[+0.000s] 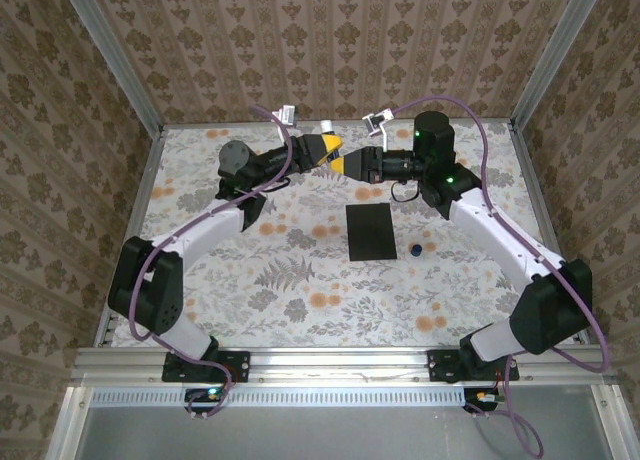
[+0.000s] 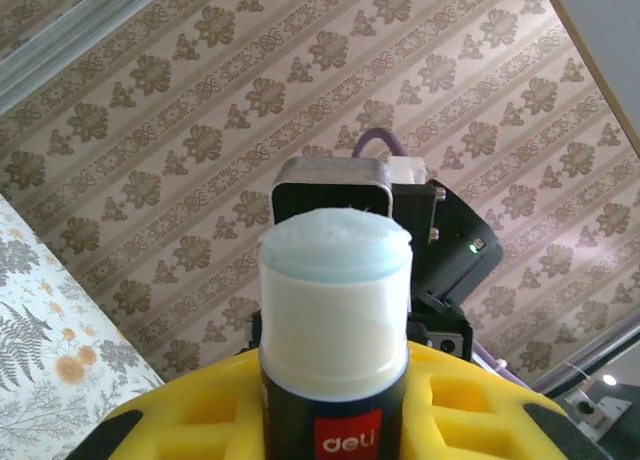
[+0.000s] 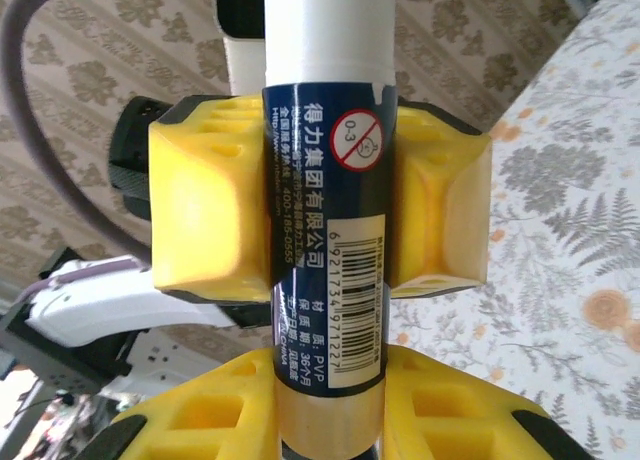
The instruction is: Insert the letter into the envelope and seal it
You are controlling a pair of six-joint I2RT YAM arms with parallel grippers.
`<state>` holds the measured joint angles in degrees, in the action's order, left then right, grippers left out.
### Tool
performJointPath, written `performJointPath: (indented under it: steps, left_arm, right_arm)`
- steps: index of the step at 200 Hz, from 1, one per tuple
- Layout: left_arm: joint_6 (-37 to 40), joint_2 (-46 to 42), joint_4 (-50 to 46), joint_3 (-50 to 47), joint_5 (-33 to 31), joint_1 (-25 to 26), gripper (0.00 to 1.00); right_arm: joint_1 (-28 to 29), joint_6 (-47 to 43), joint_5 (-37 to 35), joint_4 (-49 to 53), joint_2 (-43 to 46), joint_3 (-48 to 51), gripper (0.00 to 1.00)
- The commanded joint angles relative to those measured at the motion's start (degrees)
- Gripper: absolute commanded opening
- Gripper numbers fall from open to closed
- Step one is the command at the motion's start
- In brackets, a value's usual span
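The black envelope [image 1: 370, 231] lies flat on the floral table, in front of both grippers. The letter is out of view. Above the far middle of the table my left gripper [image 1: 328, 148] and right gripper [image 1: 351, 165] meet tip to tip on a glue stick [image 1: 339, 157]. In the left wrist view my left gripper [image 2: 335, 405] is shut on the dark tube of the glue stick [image 2: 335, 310], whose uncapped pale glue end points up. In the right wrist view my right gripper [image 3: 330, 410] is closed on the bottom end of the glue stick [image 3: 325, 230], with the left gripper's yellow fingers [image 3: 205, 220] clamped higher up.
A small blue cap [image 1: 414, 250] lies on the table just right of the envelope. Patterned walls with metal corner posts [image 1: 110, 55] enclose the table on three sides. Both arms arch inward from their bases at the near rail [image 1: 330, 360].
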<state>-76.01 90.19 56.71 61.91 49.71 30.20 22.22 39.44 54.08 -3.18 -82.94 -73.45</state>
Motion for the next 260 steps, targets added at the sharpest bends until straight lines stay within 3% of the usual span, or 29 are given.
performJointPath:
  steps: [1,68,131,175,260]
  left_arm:
    - [5.22,-2.89,-7.65,0.91,-2.21,2.57,0.00]
    - [14.19,-7.14,-31.13,4.34,-13.33,6.39,0.00]
    - [18.09,-8.10,-48.78,8.92,-23.47,10.25,0.00]
    - [17.33,-8.51,-51.72,8.87,-27.72,11.95,0.00]
    - [15.97,-8.81,-49.10,7.62,-27.23,11.91,0.00]
  right_arm:
    - [1.93,-5.54,-7.66,6.00,2.30,-2.83,0.21]
    - [8.78,-14.95,-24.77,19.62,2.78,-7.43,0.20]
    - [17.82,-18.33,-44.22,22.86,0.32,-8.24,0.19]
    - [23.17,-20.69,-54.15,22.61,-2.39,-9.03,0.19]
    - [24.30,-20.81,-55.08,21.89,-2.68,-8.15,0.19]
